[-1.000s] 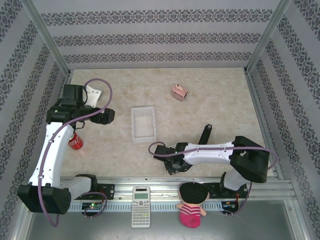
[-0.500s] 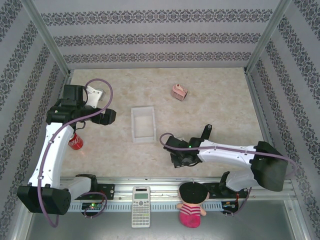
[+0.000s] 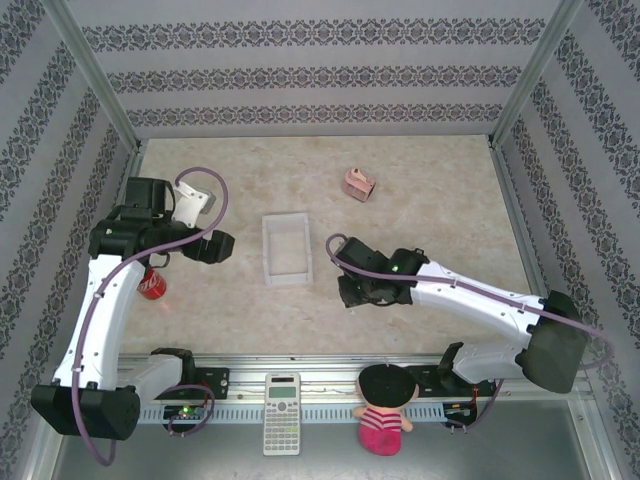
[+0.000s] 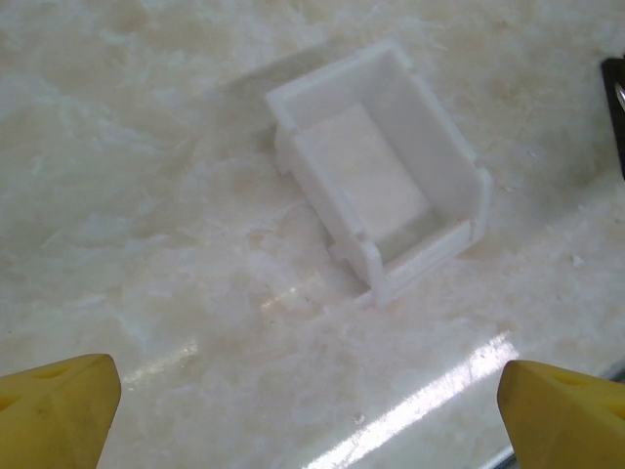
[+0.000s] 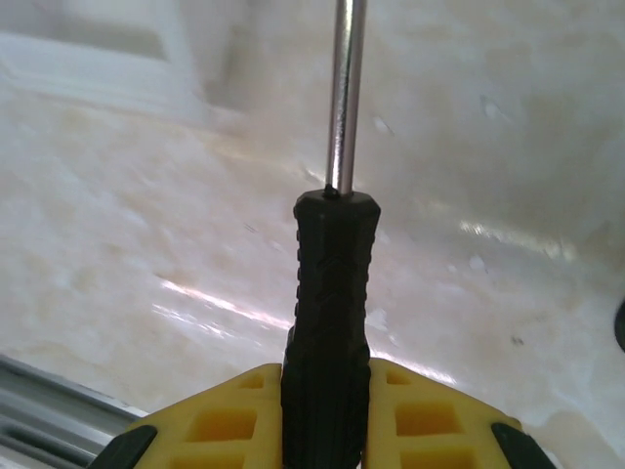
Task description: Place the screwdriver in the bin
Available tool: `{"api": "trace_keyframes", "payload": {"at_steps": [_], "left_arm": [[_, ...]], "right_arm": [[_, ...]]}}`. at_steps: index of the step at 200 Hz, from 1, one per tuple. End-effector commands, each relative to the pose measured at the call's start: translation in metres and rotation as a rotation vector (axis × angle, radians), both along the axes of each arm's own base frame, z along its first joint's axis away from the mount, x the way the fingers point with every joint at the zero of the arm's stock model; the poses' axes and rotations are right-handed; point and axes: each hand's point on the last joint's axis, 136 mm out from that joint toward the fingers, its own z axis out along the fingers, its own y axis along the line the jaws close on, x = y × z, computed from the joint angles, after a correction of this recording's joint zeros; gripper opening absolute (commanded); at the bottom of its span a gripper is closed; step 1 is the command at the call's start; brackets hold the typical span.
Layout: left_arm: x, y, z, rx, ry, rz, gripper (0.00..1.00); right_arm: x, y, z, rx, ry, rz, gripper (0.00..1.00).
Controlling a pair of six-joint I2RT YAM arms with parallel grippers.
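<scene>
The screwdriver [image 5: 330,293] has a black ribbed handle and a thin metal shaft [image 5: 344,98] pointing away from the camera. My right gripper [image 5: 325,410] is shut on the handle and holds it above the table. From above, the right gripper [image 3: 352,290] sits just right of the bin's near right corner. The bin [image 3: 286,248] is a white shallow tray and lies empty mid-table. Its wall [image 4: 459,161] appears in the left wrist view and its corner [image 5: 98,49] in the right wrist view. My left gripper [image 3: 215,245] hovers left of the bin, its yellow fingertips [image 4: 59,405] wide apart and holding nothing.
A small pink box [image 3: 359,185] sits behind the bin to the right. A red can [image 3: 150,285] lies beside the left arm. A calculator [image 3: 282,412] and a doll [image 3: 385,400] rest on the front rail. Patterned walls enclose the table.
The right arm has stretched out, and its gripper, shut on the screwdriver, has moved a little toward the bin. The left arm shifted slightly.
</scene>
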Motion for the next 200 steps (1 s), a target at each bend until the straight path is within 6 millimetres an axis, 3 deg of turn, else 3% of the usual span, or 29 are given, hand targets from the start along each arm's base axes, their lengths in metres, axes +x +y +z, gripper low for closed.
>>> {"api": "trace_keyframes", "payload": {"at_steps": [1, 36, 83, 152, 200], "left_arm": [[-0.033, -0.018, -0.010, -0.033, 0.063, -0.145, 0.99], [-0.044, -0.008, -0.015, 0.026, 0.073, -0.133, 0.99], [-0.041, 0.009, -0.019, 0.129, 0.016, -0.088, 0.99], [-0.042, 0.009, -0.005, 0.122, -0.009, -0.074, 0.99], [-0.042, 0.011, -0.002, 0.126, -0.018, -0.058, 0.99]], "right_arm": [[0.010, 0.015, 0.011, 0.005, -0.005, 0.058, 0.17], [0.030, 0.052, 0.024, 0.065, -0.025, 0.098, 0.17], [0.053, 0.097, 0.024, 0.099, -0.015, 0.151, 0.18], [0.078, 0.138, -0.012, 0.085, 0.051, 0.190, 0.18], [0.089, 0.144, -0.041, 0.035, 0.088, 0.191, 0.18]]}}
